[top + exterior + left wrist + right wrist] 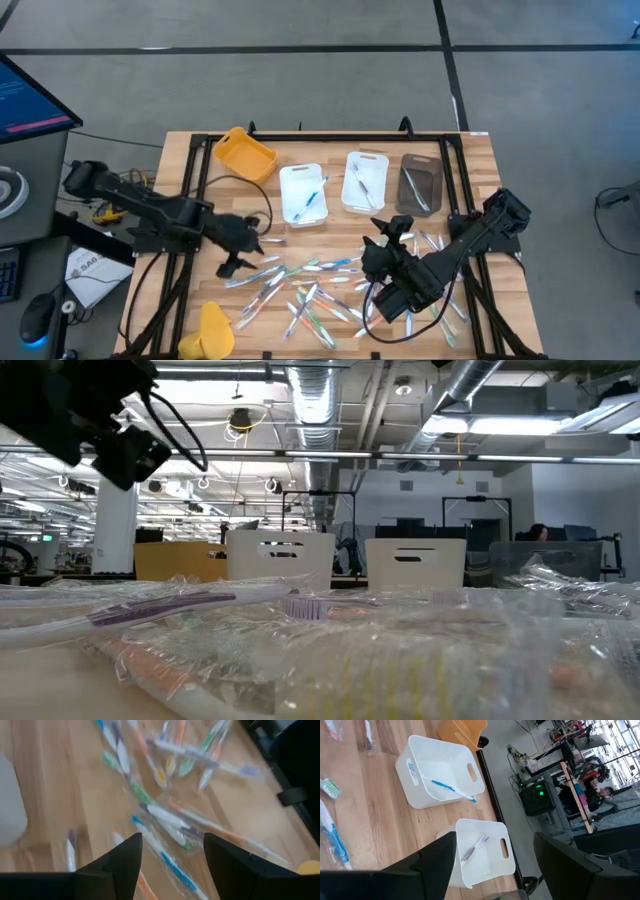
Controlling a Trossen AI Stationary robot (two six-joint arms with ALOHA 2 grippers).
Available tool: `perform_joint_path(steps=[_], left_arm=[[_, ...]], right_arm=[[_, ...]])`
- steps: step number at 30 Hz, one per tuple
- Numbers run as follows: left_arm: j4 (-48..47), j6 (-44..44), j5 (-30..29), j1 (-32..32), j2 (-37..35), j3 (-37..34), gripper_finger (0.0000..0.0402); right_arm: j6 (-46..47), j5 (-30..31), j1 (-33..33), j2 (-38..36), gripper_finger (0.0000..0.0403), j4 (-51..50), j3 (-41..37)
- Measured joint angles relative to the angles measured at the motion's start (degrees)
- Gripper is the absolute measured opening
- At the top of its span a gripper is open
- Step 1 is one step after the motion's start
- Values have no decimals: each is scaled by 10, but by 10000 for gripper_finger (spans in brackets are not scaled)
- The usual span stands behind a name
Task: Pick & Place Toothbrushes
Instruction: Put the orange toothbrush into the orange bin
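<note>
Lying in a loose heap on the wooden slat table (180,150) are the thin plastic toothbrushes (300,290) — white or clear handles with bits of blue, green and orange, many inside clear crinkly wrappers. The heap sits at the near side of the table, between the two dark arms. A few more brushes lie close by the right arm.

One blue and white toothbrush (451,789) rests slanted inside the left white plastic bin (302,193). A purple and white toothbrush (474,847) lies in the second white plastic bin (364,182) just beside it. Next to that one is a dark see-through tray (421,184) with a toothbrush inside. A yellow plastic bin (245,154) sits at the far left corner, tilted, and another yellow plastic piece (213,330) rests at the near edge.

The left gripper (172,855) hangs over the left end of the heap, its two fingers spread apart with nothing between them. The right gripper (492,857) hangs above the table near the white bins, fingers wide apart and holding nothing.
</note>
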Motion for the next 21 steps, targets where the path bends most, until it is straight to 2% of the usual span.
perform_joint_path(steps=[4,9,14,21], left_arm=[[-16,-59,-24,-32,30,0,196],[-84,-120,-31,-37,60,0,190],[-99,-122,-53,-35,79,-3,188],[-98,-155,-53,-35,97,-15,188]], right_arm=[[0,0,0,0,260,3,0],[0,0,0,0,260,7,0],[0,0,0,0,260,7,0],[-6,0,0,0,260,7,0]])
